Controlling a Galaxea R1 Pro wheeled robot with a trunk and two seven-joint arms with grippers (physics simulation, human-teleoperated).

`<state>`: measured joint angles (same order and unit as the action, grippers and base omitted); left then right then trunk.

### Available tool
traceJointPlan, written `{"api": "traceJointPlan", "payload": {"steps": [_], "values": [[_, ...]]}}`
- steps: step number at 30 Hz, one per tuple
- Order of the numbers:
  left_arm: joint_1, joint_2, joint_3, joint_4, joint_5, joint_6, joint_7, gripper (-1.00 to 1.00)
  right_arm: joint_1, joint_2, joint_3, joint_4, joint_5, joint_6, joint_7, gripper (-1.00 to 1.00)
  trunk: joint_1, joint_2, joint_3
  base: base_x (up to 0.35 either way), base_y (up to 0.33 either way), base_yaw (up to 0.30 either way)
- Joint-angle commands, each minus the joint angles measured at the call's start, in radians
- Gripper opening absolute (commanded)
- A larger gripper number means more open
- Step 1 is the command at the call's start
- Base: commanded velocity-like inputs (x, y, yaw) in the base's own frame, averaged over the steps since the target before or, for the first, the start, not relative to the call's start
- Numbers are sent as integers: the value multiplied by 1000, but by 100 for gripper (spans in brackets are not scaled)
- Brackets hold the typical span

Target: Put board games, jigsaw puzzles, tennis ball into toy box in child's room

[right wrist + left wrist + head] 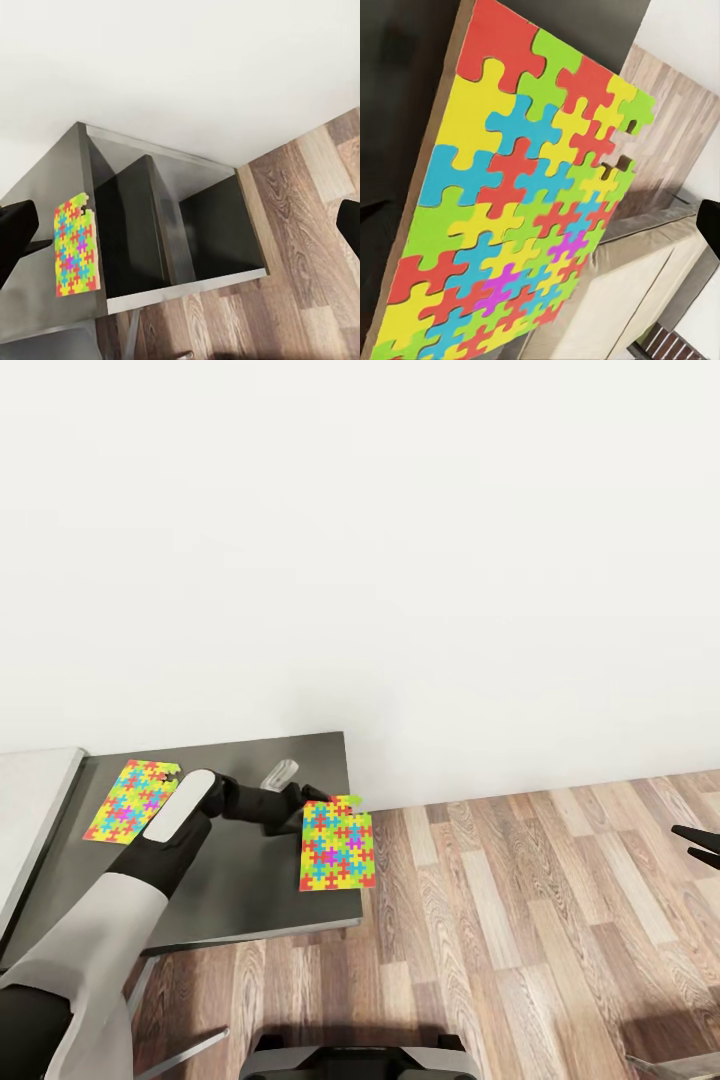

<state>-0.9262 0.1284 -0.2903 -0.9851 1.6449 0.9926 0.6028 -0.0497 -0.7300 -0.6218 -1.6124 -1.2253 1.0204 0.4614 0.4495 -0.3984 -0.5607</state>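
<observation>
Left gripper (300,807): closed on my jigsaw puzzle (337,847) by its top edge, lifted at the right end of the table (240,900).
Right gripper (700,843): over the wood floor (530,920); I cannot tell how far open.
Left wrist view: puzzle (517,202) close up, flat board, bright interlocking pieces, corner gap.
Right wrist view: dark open cubbies (172,225) in the table's side.
Second puzzle (132,801): flat on the table's left part.
</observation>
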Motion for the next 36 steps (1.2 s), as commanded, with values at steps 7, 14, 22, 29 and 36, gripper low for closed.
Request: {"api": "traceJointPlan", "payload": {"steps": [7,14,22,29,36], "values": [[33,41,49,-26,7,-4,10,100,-1,1,4,0,6,4,8,100,1,-2,-1,0,0,0],[75,76,98,-68,3,-5,12,100,-1,2,31,0,7,4,8,100,1,-2,-1,0,0,0],[98,109,158,-120,3,-5,11,100,-3,1,61,5,6,4,7,100,1,-2,-1,0,0,0],[113,113,195,-239,1,-7,13,100,-58,3,126,82,5,10,8,100,1,-2,-1,0,0,0],[120,87,201,-325,0,-15,17,100,-235,45,307,288,6,12,7,100,1,-2,-1,0,0,0]]}}
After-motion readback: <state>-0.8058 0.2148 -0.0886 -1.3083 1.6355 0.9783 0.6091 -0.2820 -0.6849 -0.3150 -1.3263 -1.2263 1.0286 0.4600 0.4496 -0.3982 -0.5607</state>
